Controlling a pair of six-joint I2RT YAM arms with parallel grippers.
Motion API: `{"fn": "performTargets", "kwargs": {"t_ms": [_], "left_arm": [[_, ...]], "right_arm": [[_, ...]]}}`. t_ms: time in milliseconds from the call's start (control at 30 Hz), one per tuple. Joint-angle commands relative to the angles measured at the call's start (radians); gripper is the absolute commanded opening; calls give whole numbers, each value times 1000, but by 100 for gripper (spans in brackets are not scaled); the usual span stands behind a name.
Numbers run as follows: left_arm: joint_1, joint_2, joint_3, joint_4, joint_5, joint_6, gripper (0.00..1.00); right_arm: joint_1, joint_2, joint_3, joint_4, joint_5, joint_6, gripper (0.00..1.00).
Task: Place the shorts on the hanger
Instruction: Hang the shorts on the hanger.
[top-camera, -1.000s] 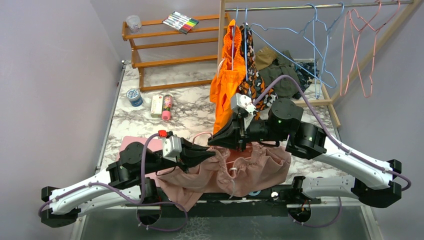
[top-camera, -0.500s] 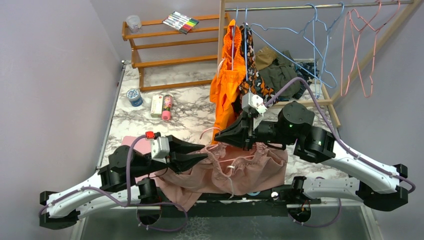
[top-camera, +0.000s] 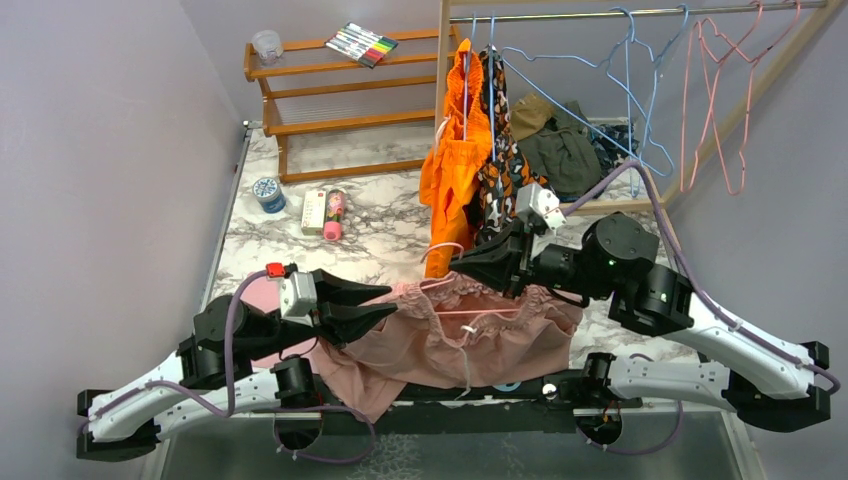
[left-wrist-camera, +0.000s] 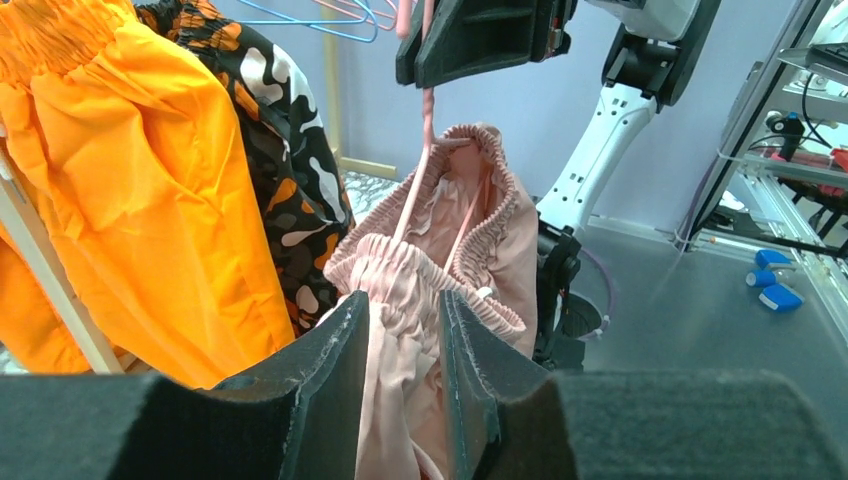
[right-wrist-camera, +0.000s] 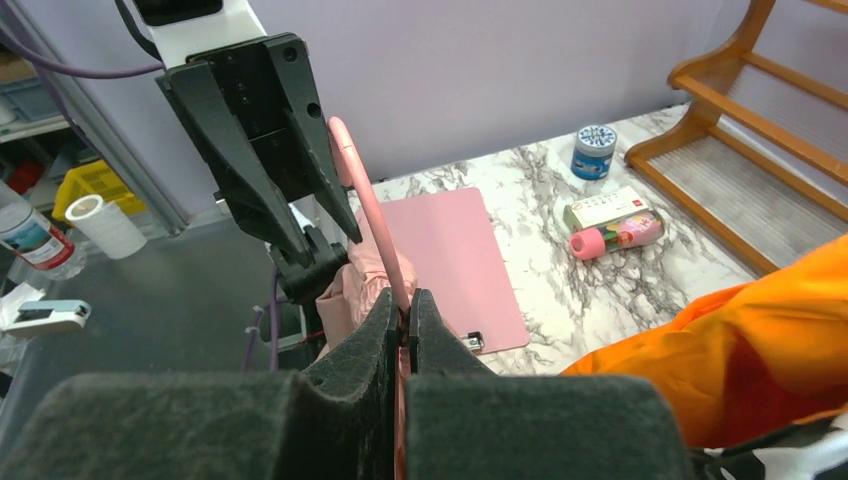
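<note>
The dusty-pink shorts (top-camera: 480, 345) hang by their gathered waistband from the thin pink hanger (top-camera: 478, 312) near the table's front edge. My right gripper (top-camera: 458, 268) is shut on the hanger's wire (right-wrist-camera: 368, 205) just below the hook, holding it up. My left gripper (top-camera: 390, 303) is at the shorts' left end with its jaws apart. In the left wrist view a fold of the shorts (left-wrist-camera: 440, 230) lies loosely between the open fingers (left-wrist-camera: 330, 370). The hanger (left-wrist-camera: 428, 110) runs up from there into the right gripper's jaws.
An orange garment (top-camera: 452, 165) and a camouflage garment (top-camera: 505, 160) hang just behind my right gripper. Light-blue hangers (top-camera: 620, 90) and pink hangers (top-camera: 720, 100) hang on the rail. Olive clothes (top-camera: 560, 150), a wooden shelf (top-camera: 330, 100), a tin (top-camera: 268, 192), a bottle (top-camera: 333, 215) and a pink mat (right-wrist-camera: 455, 260) are farther off.
My left gripper has opened off the shorts and drawn back to the left. My right arm has carried the hanger and the shorts to the right.
</note>
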Motion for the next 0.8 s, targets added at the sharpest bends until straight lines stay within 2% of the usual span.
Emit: {"fn": "performTargets", "kwargs": {"t_ms": [0,167,300,567,767], "left_arm": [[2,-18,51,-46,-45,-6,34],[1,11,94,-53,-57,31,43],[2,83,146,-50,-23,77,46],[2,303,240,-41,91,157,45],[2,332,229,-45,61,172,36]], "right_arm": [[0,-42,3,35,61,-7,1],[0,-71,4,19,56,1,1],[0,-73,0,12,50,10,1],[0,-67,-15,30,26,26,1],[0,-70,-14,27,21,29,1]]}}
